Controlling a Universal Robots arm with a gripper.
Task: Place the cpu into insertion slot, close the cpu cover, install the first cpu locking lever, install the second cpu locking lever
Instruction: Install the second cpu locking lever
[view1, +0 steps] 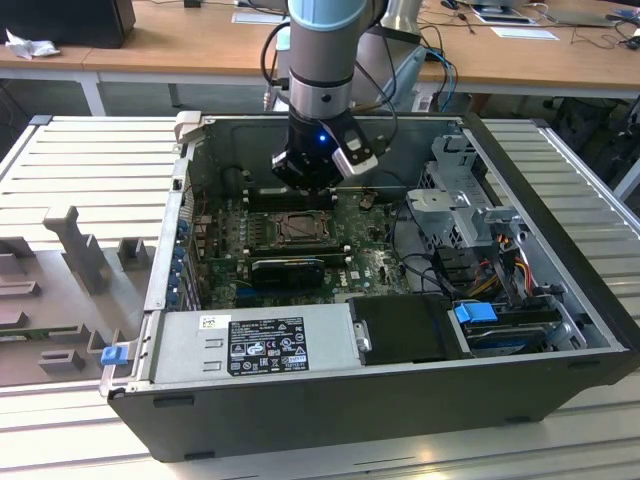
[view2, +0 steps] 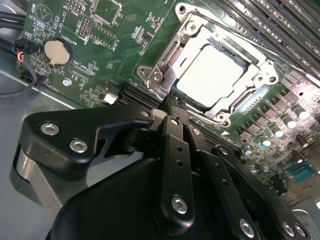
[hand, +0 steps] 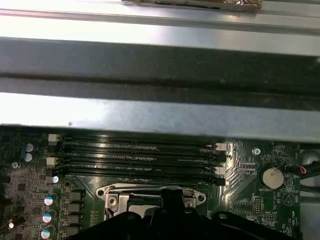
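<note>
Cpu: the cpu (view2: 212, 70), a pale silver-grey square, lies flat inside the insertion slot (view2: 165, 56) on the green motherboard (view2: 95, 60).
Cpu cover: the cpu cover (view2: 250, 92), a silvery frame plate, lies down around the chip, its window showing the chip's face; in the exterior view the socket (view1: 297, 229) sits near the middle of the board.
Gripper: the gripper (view2: 173, 107) has its two black fingers drawn together to a narrow point with nothing between them; the tips meet at the socket's edge, just beside the cover's corner screw.
Arm pose: in the exterior view the arm (view1: 322, 60) descends almost vertically into the open computer case (view1: 560, 250), the gripper (view1: 305, 180) hanging just above the socket's far side.
Surroundings: long black memory slots (hand: 135, 155) run beside the socket in the first wrist view; a round coin battery (view2: 56, 51) sits on the board well apart from the socket; the power supply (view1: 250, 343) fills the case's near edge.
</note>
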